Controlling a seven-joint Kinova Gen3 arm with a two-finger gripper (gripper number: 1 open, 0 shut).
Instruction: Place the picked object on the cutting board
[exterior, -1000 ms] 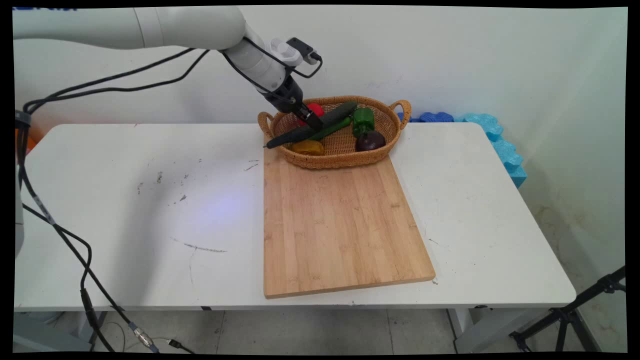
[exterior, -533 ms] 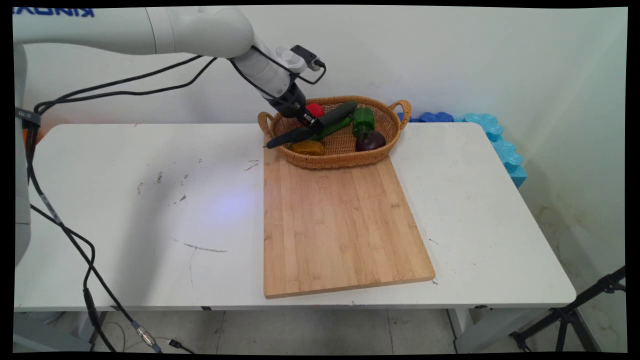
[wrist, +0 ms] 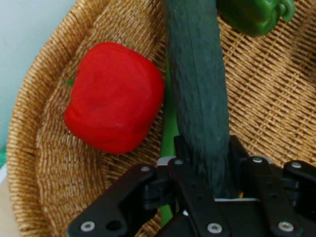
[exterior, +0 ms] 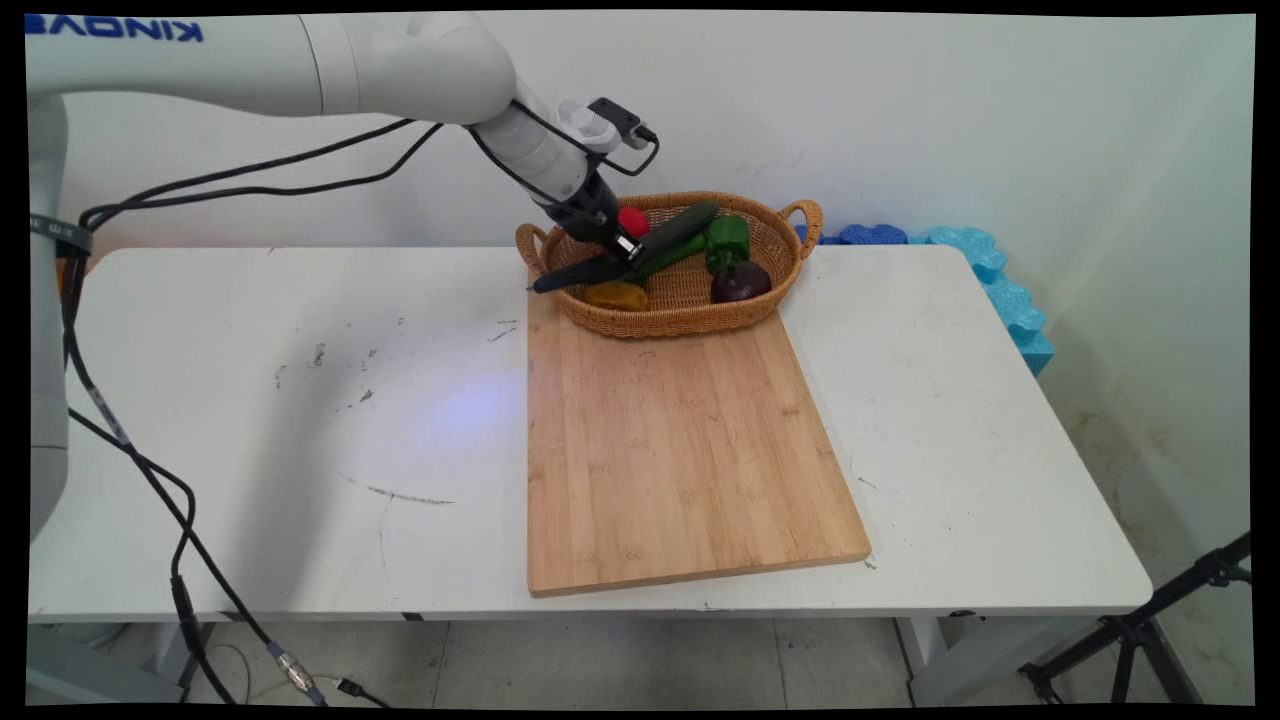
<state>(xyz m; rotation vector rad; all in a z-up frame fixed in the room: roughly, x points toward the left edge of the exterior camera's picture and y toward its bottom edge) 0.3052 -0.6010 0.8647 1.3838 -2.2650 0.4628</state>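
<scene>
We see our gripper (exterior: 622,252) clamped on the cucumber (wrist: 200,94), which sits in the basket (exterior: 765,215) at upper centre, one end jutting over the left rim. The basket also holds 5 others: red pepper (wrist: 114,97), green pepper (exterior: 727,240), yellow pepper (exterior: 615,295), onion (exterior: 740,282), a long green vegetable. The board (exterior: 680,450) lies below.

Hand (wrist: 205,163) hides the cucumber's (wrist: 197,84) middle.

- A white table (exterior: 250,420) with scuffs and dark marks carries everything.
- A bamboo cutting board (exterior: 680,450) lies flat on it, reaching almost to the table's near edge.
- A woven wicker basket (exterior: 690,312) with two handles sits at the board's far end, its near side resting on the board.
</scene>
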